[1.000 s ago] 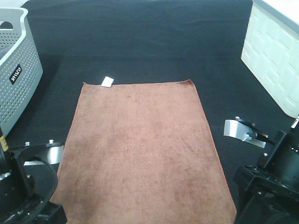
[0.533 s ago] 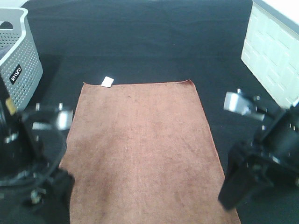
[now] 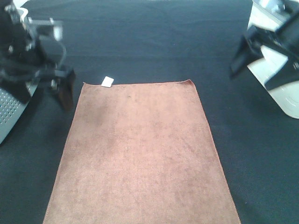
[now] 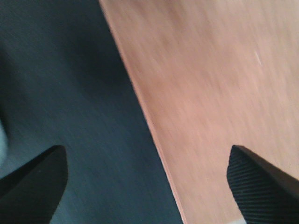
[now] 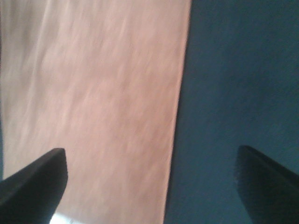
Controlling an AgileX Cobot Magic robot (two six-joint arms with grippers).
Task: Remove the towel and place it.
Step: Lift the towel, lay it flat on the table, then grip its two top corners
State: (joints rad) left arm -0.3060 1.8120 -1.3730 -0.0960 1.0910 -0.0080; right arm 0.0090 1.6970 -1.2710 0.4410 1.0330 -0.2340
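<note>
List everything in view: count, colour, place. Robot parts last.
towel: one, brown, lying flat in the middle of the table
tag: one, white, at the towel's far left corner
basket: one, grey and perforated, at the left edge, partly hidden by the left arm
box: one, off-white, at the far right edge
table: one, black cover, under everything
left gripper: one, black, open, far left by the towel's left edge
right gripper: one, black, open, far right

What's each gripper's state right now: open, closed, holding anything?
Left gripper: open, holding nothing; the brown plush rectangular towel lies flat, ungripped.
Right gripper: open, holding nothing.
</note>
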